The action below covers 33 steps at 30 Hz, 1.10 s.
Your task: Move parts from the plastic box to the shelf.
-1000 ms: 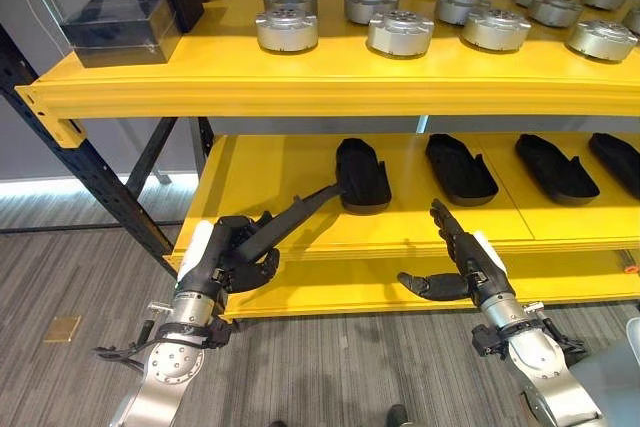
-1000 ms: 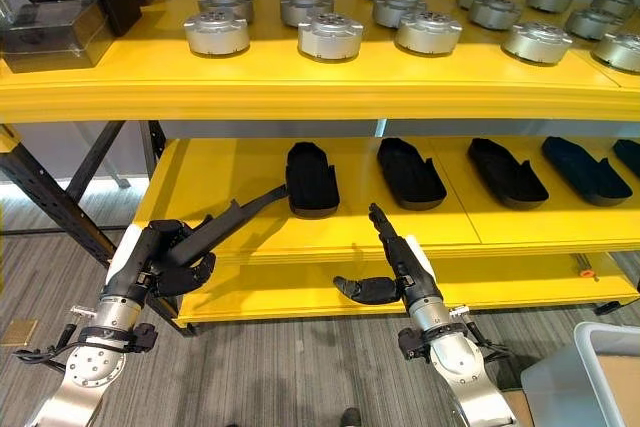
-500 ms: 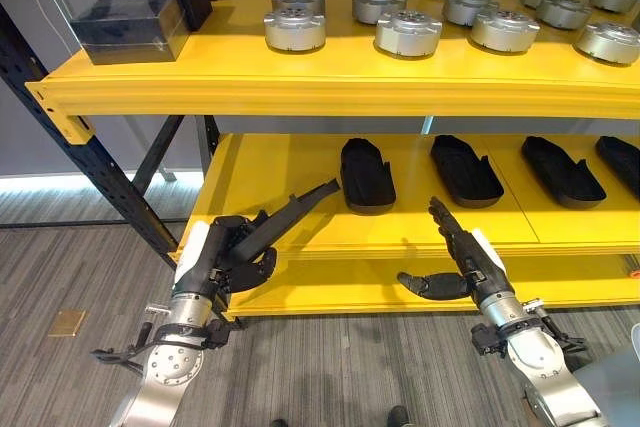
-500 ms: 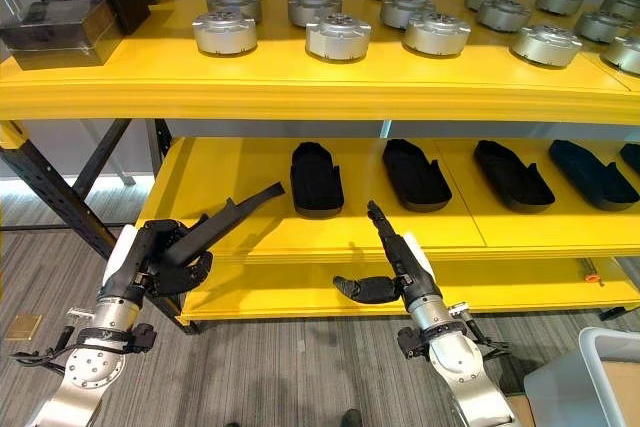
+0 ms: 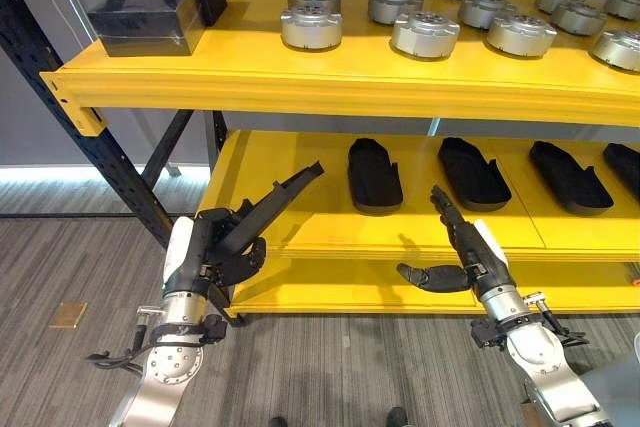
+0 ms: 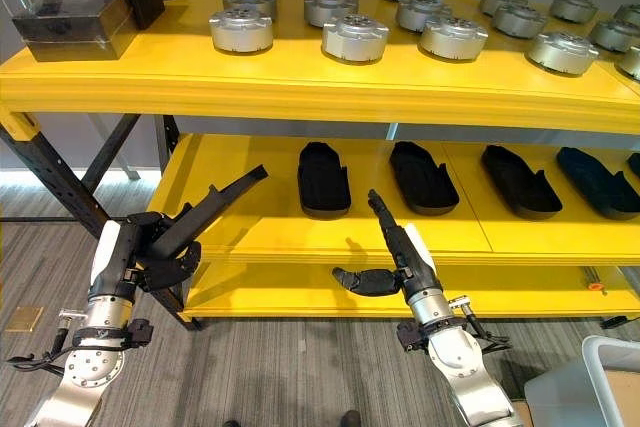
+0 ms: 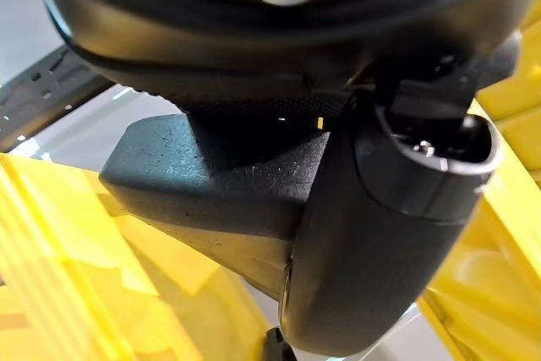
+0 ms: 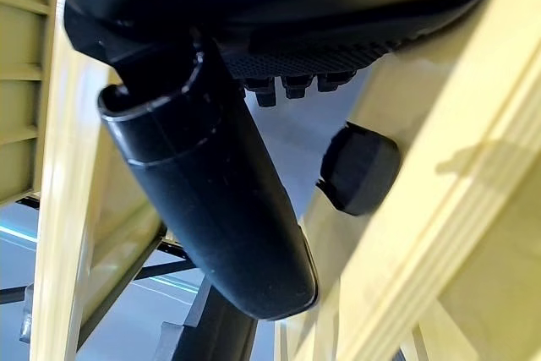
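Note:
My left hand (image 5: 213, 250) is shut on a long, flat black part (image 5: 272, 200) and holds it slanted upward in front of the left end of the yellow lower shelf (image 5: 290, 232). The part's tip (image 5: 312, 169) hangs just left of the nearest black part (image 5: 374, 173) lying on that shelf. In the left wrist view my thumb (image 7: 380, 234) presses against the held part (image 7: 211, 183). My right hand (image 5: 466, 250) is open, fingers straight and pointing up at the shelf's front edge, thumb out sideways, holding nothing. A corner of the pale plastic box (image 6: 600, 387) shows on the floor at lower right.
More black parts (image 5: 473, 171) (image 5: 569, 175) lie in a row along the lower shelf. The upper shelf (image 5: 300, 82) carries several round silver parts (image 5: 424, 33) and dark boxes (image 5: 150, 17). A dark rack post (image 5: 90, 142) slants down at the left. Bare shelf lies left of the row.
The whole view has shifted a little. My left hand has tipped the held part's far end higher and slightly away from the shelved part. The right hand keeps its pose.

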Tool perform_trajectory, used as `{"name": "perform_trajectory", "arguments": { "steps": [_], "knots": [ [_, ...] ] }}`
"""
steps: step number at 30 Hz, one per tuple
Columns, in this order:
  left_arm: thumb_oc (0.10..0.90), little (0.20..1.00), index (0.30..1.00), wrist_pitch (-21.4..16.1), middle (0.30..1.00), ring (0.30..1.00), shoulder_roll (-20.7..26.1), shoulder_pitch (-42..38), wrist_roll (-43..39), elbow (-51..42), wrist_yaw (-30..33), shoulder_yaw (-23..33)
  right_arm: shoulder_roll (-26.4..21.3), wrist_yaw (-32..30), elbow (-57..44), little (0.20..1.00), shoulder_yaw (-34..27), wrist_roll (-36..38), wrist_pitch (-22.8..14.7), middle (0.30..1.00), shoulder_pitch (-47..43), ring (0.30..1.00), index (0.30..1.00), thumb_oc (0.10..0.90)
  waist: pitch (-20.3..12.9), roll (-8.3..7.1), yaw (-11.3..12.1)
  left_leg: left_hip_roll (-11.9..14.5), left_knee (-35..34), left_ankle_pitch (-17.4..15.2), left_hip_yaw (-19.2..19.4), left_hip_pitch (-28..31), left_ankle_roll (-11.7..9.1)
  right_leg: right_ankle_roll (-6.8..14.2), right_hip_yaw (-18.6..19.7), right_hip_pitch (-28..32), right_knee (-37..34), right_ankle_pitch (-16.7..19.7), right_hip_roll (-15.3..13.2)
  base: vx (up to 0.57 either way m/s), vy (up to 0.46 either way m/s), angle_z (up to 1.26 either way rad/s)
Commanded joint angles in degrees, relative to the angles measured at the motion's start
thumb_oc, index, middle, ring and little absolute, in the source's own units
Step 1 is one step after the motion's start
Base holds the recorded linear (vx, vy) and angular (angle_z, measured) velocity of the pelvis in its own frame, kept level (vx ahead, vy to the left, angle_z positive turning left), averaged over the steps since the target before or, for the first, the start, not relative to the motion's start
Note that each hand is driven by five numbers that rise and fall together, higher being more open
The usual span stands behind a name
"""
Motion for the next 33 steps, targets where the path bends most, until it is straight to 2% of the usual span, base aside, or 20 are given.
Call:
{"name": "perform_trajectory", "arguments": {
  "steps": [1, 3, 5, 6, 7, 8, 10, 13, 19, 28, 33],
  "knots": [
    [0.400, 0.300, 0.300, -7.8, 0.300, 0.300, 0.9, -11.8, -2.2, -4.8, 1.7, 3.7, -0.3, -0.3, -7.5, 1.000, -5.5, 2.3, -7.8, 1.000, -8.1, 1.000, 1.000, 0.900, 1.9, 1.05, 0.9, -0.9, 6.2, -7.4, 2.9, 1.6, 3.8, 3.8, -6.9, -0.9, 16.5, -4.6, -3.5, 0.00, 0.102, -0.08],
    [0.400, 0.300, 0.300, -7.6, 0.300, 0.300, 1.5, -11.5, -1.2, -6.0, 0.7, 4.3, 0.4, -1.6, -10.1, 1.000, -5.8, 0.5, -8.1, 1.000, -7.3, 1.000, 1.000, 0.900, 3.1, 0.70, 1.0, -1.3, 5.2, -8.0, 4.7, 3.2, 4.3, 4.9, -8.7, -4.8, 19.7, -1.5, -4.5, 0.04, 0.015, -0.32],
    [0.400, 0.300, 0.300, -7.0, 0.300, 0.300, 1.6, -11.4, -1.0, -6.9, 1.0, 4.0, 0.7, -3.4, -10.1, 1.000, -5.7, -1.3, -8.2, 1.000, -7.7, 1.000, 1.000, 0.900, 3.6, 0.55, 0.2, -1.5, 4.5, -8.6, 4.4, 4.2, 3.9, 5.2, -7.2, -6.2, 15.9, -0.2, -3.8, 0.13, -0.141, -0.47],
    [0.400, 0.300, 0.300, -6.1, 0.300, 0.300, 1.4, -11.9, -0.9, -7.5, 1.3, 3.2, 1.2, -6.3, -11.0, 1.000, -6.2, -4.9, -8.1, 1.000, -7.4, 1.000, 1.000, 0.900, 3.6, 0.16, -1.1, -1.8, 4.0, -9.0, 3.4, 4.5, 3.5, 5.7, -4.0, -7.3, 7.9, 2.6, -3.9, 0.16, -0.194, -0.25],
    [0.400, 0.300, 0.300, -6.0, 0.300, 0.300, 1.3, -12.0, -0.8, -7.5, 1.4, 3.0, 1.3, -6.8, -11.3, 1.000, -6.3, -5.6, -8.0, 1.000, -7.3, 1.000, 1.000, 0.900, 3.5, 0.10, -1.3, -1.9, 4.0, -9.2, 3.2, 4.6, 3.5, 6.0, -3.4, -7.6, 6.7, 3.8, -4.0, 0.28, -0.315, 0.10],
    [0.400, 0.300, 0.300, -6.3, 0.300, 0.300, 1.7, -10.9, -0.9, -8.1, 2.8, 1.9, 1.0, -8.3, -13.8, 1.000, -8.2, -6.7, -8.2, 1.000, -5.0, 1.000, 1.000, 0.900, 3.6, 0.45, -3.5, -1.3, 3.3, -10.1, 2.9, 6.0, 3.3, 7.0, 2.2, -9.2, 3.9, 5.7, -3.4, 0.18, -0.200, 0.31],
    [0.400, 0.300, 0.300, -6.4, 0.300, 0.300, 1.6, -10.6, -1.4, -8.0, 3.3, 1.3, -0.4, -8.2, -15.3, 1.000, -10.1, -6.4, -8.9, 1.000, -3.0, 1.000, 1.000, 0.900, 2.8, 0.59, -4.6, -1.2, 3.1, -9.6, 1.9, 5.6, 2.8, 6.6, 4.4, -8.0, 1.4, 4.6, -2.7, 0.20, -0.256, 0.86],
    [0.400, 0.300, 0.300, -4.3, 0.300, 0.300, 1.3, -10.1, -2.1, -9.2, 3.8, 0.9, -2.1, -9.7, -16.4, 1.000, -10.7, -8.3, -9.7, 1.000, -3.5, 1.000, 1.000, 0.900, 2.6, 0.72, -4.7, 0.3, 3.7, -9.3, 3.3, 5.2, 1.7, 5.7, 2.9, -7.3, 2.7, 1.7, -2.1, 0.11, -0.210, 0.39],
    [0.400, 0.300, 0.300, -4.5, 0.300, 0.300, 1.3, -9.0, -2.6, -10.5, 3.2, 1.1, -4.7, -12.1, -17.6, 1.000, -10.4, -9.5, -8.1, 1.000, -5.3, 1.000, 1.000, 0.900, 2.3, 1.95, -4.8, 3.4, 2.4, -6.6, 3.9, 4.9, 0.0, 2.7, 1.3, -5.8, 5.1, -2.7, 0.3, 0.09, -0.161, 0.02],
    [0.400, 0.300, 0.300, -4.3, 0.300, 0.300, 1.5, -9.7, -2.6, -11.1, 3.1, 0.3, -6.3, -14.4, -17.1, 1.000, -8.2, -11.4, -8.7, 1.000, -8.9, 1.000, 1.000, 0.900, 2.5, 3.34, -4.8, 5.6, 3.0, -5.2, 3.3, 3.4, -1.4, 0.9, 1.2, -6.6, 7.8, -5.2, 1.7, 0.07, -0.108, 0.04],
    [0.400, 0.300, 0.300, -4.1, 0.300, 0.300, 0.9, -10.8, -2.9, -10.9, 6.6, -0.4, -6.7, -14.3, -17.3, 1.000, -6.9, -12.4, -8.8, 1.000, -10.2, 1.000, 1.000, 0.900, 2.9, 4.23, -4.6, 6.8, 5.0, -2.2, 2.1, 0.9, -2.5, -0.5, 1.5, -6.6, 8.2, -6.4, 2.6, 0.02, -0.031, 0.04]
  ]
}}
